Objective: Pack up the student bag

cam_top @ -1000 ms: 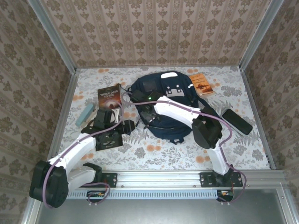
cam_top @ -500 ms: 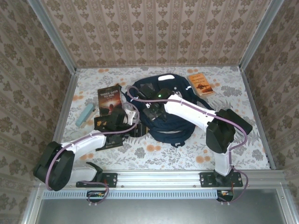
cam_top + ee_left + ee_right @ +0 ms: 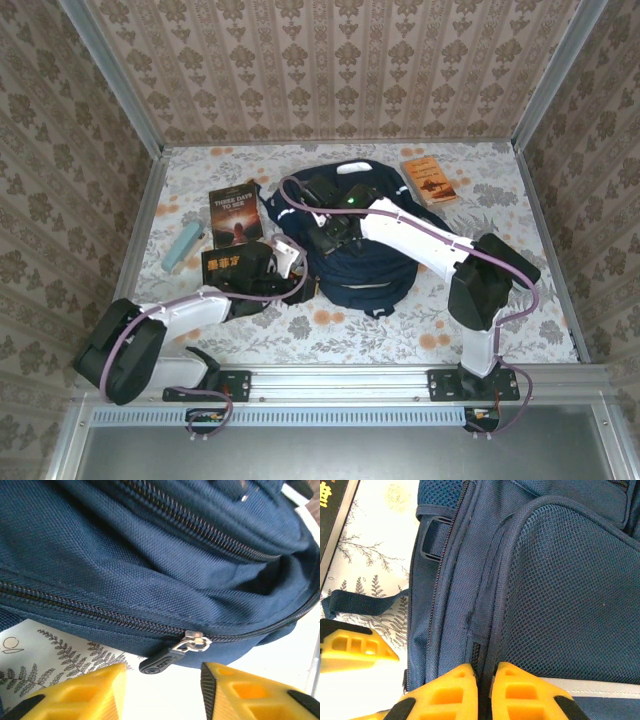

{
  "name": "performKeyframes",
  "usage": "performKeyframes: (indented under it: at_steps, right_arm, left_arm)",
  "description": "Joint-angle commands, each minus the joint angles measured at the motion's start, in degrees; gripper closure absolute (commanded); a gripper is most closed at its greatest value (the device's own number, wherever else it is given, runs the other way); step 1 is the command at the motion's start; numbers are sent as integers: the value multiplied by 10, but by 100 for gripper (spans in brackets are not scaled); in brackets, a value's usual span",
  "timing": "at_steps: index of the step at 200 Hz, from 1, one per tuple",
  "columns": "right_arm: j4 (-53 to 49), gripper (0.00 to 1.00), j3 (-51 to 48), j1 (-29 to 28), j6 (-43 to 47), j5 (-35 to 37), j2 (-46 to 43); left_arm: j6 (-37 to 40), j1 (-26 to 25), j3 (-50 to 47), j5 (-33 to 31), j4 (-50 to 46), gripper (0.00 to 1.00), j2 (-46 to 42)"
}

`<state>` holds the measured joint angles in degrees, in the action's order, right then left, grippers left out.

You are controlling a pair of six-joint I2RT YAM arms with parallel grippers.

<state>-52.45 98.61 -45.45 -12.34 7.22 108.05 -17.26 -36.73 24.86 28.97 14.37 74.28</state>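
Two claws sit at the student bag [image 3: 365, 270], which lies in the middle of the surface [image 3: 500, 310]. The left claw [image 3: 162, 674] is released, fingers apart just below a black zip pull [image 3: 161, 662]. The right claw [image 3: 484, 680] is clenched on the bag's zip seam.

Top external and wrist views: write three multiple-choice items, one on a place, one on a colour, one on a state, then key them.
1. The orange book lies: A) on the table, right of the student bag; B) inside the bag; C) under an arm.
2. The left gripper's fingers are: A) blue; B) grey; C) yellow.
3. The left gripper's jaws are: A) shut on a book; B) open, the zip pull before them; C) shut on a strap.
Key: A, it lies apart from the bag; C, both show yellow; B, a clear gap parts them.
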Motion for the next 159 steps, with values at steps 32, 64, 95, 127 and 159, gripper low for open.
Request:
performKeyframes:
  at_steps: [32,64,95,127,159]
  right_arm:
    - [30,100,5,5,-8,-22,-40]
    - [31,100,5,8,-10,-27,-43]
    - [32,100,0,11,-10,-28,-48]
    - [35,100,-7,15,-10,-29,-53]
    - [36,100,-23,16,-10,-28,-60]
  left_arm:
    - [83,-8,26,21,10,59,34]
    - [112,-17,-11,-2,116,60,29]
    - [126,-16,-3,-7,109,69,38]
    - [123,-14,-11,-33,106,86,24]
    - [114,-10,-13,-85,70,96,-9]
